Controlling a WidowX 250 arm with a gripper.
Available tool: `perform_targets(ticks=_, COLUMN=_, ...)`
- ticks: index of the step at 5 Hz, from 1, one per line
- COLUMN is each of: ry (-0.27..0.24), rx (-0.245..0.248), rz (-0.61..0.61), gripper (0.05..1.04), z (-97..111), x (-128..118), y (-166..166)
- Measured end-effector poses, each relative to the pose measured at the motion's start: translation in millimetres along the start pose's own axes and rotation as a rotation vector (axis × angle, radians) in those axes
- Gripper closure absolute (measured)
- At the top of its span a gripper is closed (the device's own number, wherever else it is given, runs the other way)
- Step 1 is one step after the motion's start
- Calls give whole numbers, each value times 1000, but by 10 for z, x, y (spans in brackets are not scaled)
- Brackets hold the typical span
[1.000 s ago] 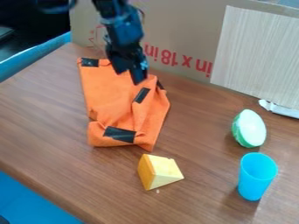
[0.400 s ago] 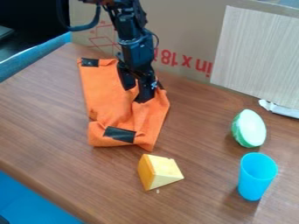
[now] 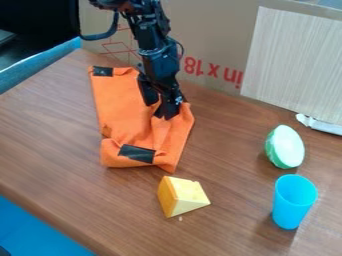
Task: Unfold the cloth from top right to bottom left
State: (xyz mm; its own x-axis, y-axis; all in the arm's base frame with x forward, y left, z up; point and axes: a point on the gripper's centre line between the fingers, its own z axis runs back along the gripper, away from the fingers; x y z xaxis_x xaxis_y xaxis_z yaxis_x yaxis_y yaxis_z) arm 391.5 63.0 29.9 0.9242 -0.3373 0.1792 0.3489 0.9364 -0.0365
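Black arm (image 3: pixel 157 52), blocky joints; dark cable (image 3: pixel 100 36) (curved, rather slack), pale marks (image 3: pixel 178 100).

Arm (image 3: pixel 157 52) now lower over orange cloth (image 3: pixel 123 112)

- Site: apparently a robotics lab.
- Evidence: robot arm (image 3: pixel 157 52) at 12 o'clock over a wood-grain desk (image 3: pixel 60 160); printed cardboard panel (image 3: pixel 214 30) at 1 o'clock.

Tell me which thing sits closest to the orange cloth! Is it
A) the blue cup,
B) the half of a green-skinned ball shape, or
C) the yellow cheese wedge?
C: the yellow cheese wedge sits just past the near end of the orange cloth.
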Motion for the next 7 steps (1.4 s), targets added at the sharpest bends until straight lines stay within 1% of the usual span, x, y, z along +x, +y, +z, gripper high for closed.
perform_targets(ticks=1, ry=-17, rx=-2, rz=5, gripper=121, z=20, x=65, y=18)
perform_targets(ticks=2, ry=-16, rx=-13, rz=7, gripper=412, z=-12, x=63, y=11)
perform_targets(ticks=3, ry=-36, rx=-1, rz=25, gripper=717, z=-6, x=72, y=65)
perform_targets(ticks=4, ry=-43, rx=5, rz=29, gripper=928, z=-14, x=74, y=78)
perform_targets(ticks=5, ry=-38, rx=0, rz=24, gripper=1017, z=-50, x=40, y=58)
perform_targets(ticks=6, ry=-44, rx=-27, rz=35, gripper=1034, z=-36, x=2, y=51)
perform_targets(ticks=7, ry=-89, rx=-53, rz=40, gripper=1034, z=210, x=10, y=48)
